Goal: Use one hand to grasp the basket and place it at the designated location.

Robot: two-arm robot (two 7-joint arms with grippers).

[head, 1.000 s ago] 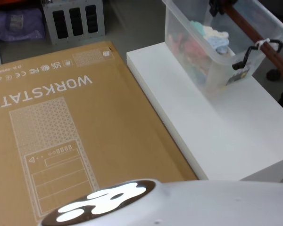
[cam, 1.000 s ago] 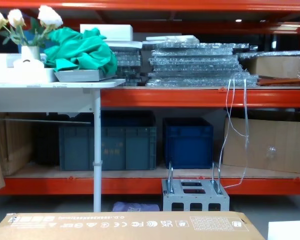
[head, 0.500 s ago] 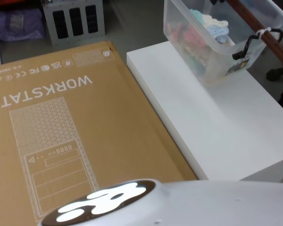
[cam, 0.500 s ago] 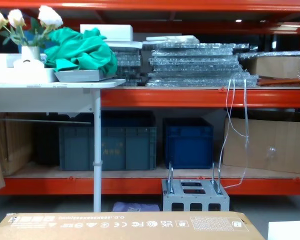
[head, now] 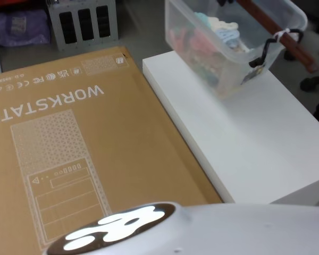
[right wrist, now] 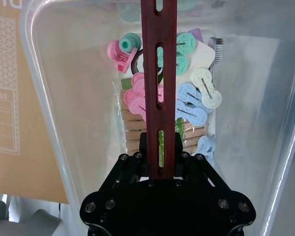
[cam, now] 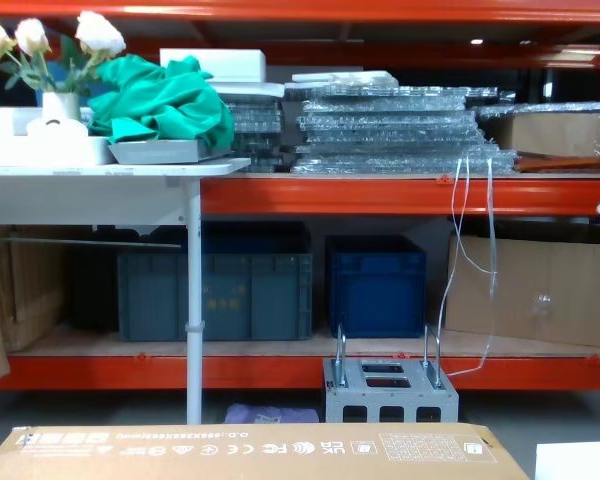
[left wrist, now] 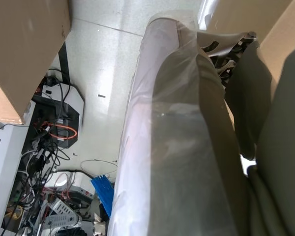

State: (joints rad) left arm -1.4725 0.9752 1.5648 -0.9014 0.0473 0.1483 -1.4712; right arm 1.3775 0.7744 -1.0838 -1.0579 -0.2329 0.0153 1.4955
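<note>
Right gripper point(right wrist: 160, 156), black, is clenched on the reddish-brown wooden handle point(right wrist: 158, 59) of the basket point(right wrist: 54, 113), with the bar running straight out between its fingers; the clear tub hangs directly beneath the gripper, with pink, blue and mint clothespins point(right wrist: 187, 98) heaped on its floor; since half a second ago the basket has shifted left along the far edge of the white table point(head: 244, 154), toward its far left corner, and its pale wall now shows at the right edge of the chest view, clear of the table top; nearest the robot lies a flat cardboard box point(head: 95, 138), just beside the table's left edge, printed upside down with "WORKSTATIO", the word cut off at the view's edge; a label on the basket's near end is too small to read; on the floor beyond stands a grey metal box point(cam: 390, 385) with two handles; behind it, dark blue crates point(cam: 377, 285) sit on an orange rack's lowest shelf.
</note>
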